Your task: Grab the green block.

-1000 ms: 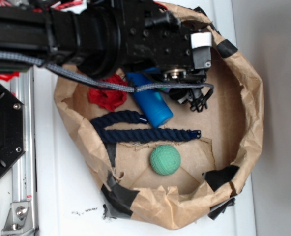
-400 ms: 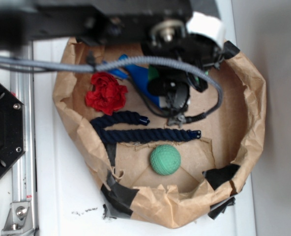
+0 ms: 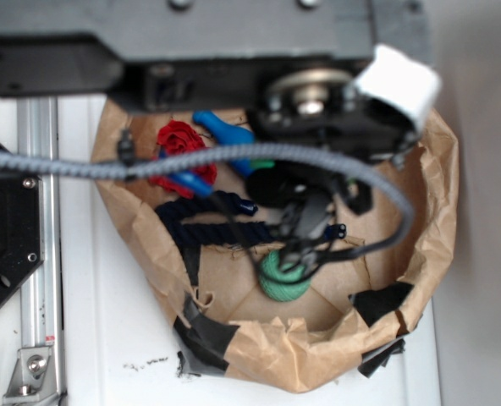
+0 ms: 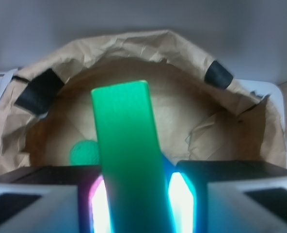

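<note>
In the wrist view the green block [image 4: 126, 150] is a flat, smooth green slab standing between my two lit pads [image 4: 181, 196]. It sticks out well past them, above the floor of the brown paper bowl [image 4: 134, 41]. My gripper [image 4: 141, 194] is shut on it. In the exterior view the arm is large and blurred close to the camera. My gripper [image 3: 305, 224] hangs over the bowl's middle. Only a green sliver, likely the block [image 3: 263, 165], shows beside it.
In the paper bowl [image 3: 437, 211] lie a round green ball [image 3: 276, 286] [image 4: 83, 153], a blue bottle [image 3: 221, 131], a red crumpled thing [image 3: 178, 139] and a navy rope [image 3: 200, 216]. Black tape patches sit on the rim. A grey cable crosses the view.
The arm has risen toward the exterior camera and grown blurred. The gripper has shifted from over the blue bottle toward the bowl's middle, above the ball, with green showing beside it.
</note>
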`<state>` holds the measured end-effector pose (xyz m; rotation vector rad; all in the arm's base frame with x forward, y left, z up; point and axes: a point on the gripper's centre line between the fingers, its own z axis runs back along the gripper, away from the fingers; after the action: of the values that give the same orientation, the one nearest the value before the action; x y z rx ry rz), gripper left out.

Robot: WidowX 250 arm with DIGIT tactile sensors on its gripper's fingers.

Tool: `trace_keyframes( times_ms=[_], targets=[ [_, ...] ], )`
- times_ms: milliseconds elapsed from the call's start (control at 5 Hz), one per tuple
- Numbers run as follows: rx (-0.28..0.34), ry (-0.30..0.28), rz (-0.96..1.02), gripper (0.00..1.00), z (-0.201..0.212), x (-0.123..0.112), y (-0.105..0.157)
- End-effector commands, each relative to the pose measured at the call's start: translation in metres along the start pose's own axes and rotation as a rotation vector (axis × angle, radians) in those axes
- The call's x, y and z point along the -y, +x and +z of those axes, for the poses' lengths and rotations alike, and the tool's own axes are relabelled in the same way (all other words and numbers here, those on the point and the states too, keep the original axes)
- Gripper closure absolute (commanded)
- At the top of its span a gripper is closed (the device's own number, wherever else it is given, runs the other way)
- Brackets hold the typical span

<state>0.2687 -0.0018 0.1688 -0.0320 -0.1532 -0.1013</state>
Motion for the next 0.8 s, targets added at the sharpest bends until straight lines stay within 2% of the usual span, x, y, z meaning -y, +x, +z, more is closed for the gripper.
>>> trace_keyframes(
  times_ms=[0, 600],
  targets=[
    [0.039, -0.01, -0.008, 1.0, 0.0112, -0.0086, -0.0174],
    [0.037, 0.0, 0.005, 1.0, 0.0114, -0.0086, -0.0179]
  ],
)
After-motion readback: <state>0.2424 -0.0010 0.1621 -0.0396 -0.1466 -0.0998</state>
